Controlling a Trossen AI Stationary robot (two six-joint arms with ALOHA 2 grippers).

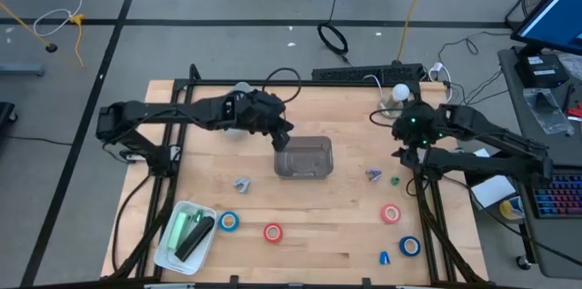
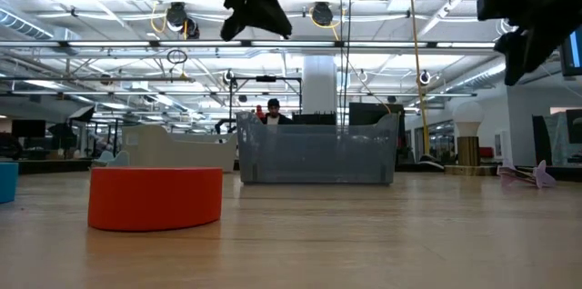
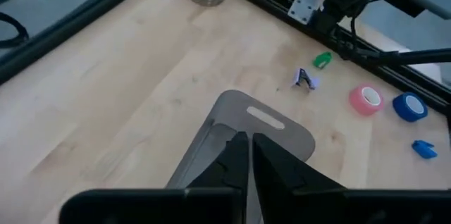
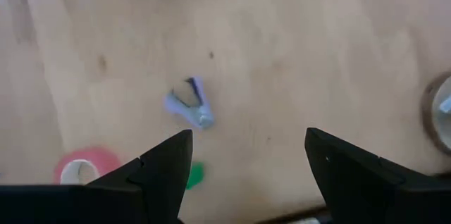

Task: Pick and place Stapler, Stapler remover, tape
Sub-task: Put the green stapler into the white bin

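My left gripper (image 1: 284,138) (image 3: 248,139) hangs shut and empty above the far left corner of the clear bin (image 1: 305,158) (image 3: 266,121) in the table's middle. In the low view it (image 2: 255,5) is well above the bin (image 2: 318,154). My right gripper (image 1: 406,149) (image 4: 248,139) stands open in the air over a purple stapler remover (image 4: 191,104) (image 1: 374,174). A green stapler (image 1: 182,226) and a black one (image 1: 196,239) lie in the white tray (image 1: 169,251). Tape rolls lie flat near the front: blue (image 1: 229,221), red (image 1: 273,232), red (image 1: 391,214), blue (image 1: 410,245).
A grey stapler remover (image 1: 241,183) lies left of the bin, a small blue one (image 1: 384,257) by the front right. A little green piece (image 1: 396,180) sits beside the purple remover. A lamp base (image 1: 398,94) stands at the back right. The black frame (image 1: 427,207) runs along the table's sides.
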